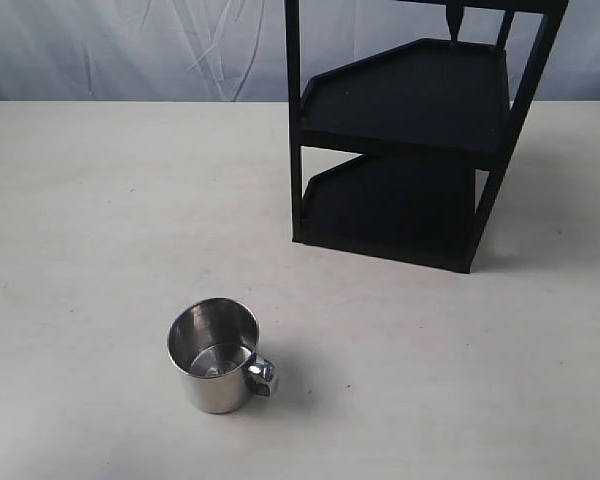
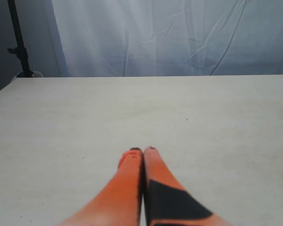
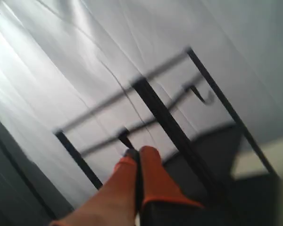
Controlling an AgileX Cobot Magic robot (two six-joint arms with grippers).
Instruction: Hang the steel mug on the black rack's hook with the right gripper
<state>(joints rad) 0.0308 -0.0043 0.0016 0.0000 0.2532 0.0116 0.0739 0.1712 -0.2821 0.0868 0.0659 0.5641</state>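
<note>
Currently we note the steel mug [image 1: 214, 356] upright at lower left, untouched, well apart from the black rack [image 1: 405, 140]; right gripper [image 3: 138, 151] fingers pressed together, so its rounded shiny wall could slip once gripped.

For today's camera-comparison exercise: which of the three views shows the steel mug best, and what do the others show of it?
The exterior view shows it best: the steel mug stands upright on the table, whole and sharp, its handle turned toward the right of that view, well apart from the black rack. The left wrist view shows only bare table; the right wrist view shows only blurred rack frame. Neither shows the mug.
</note>
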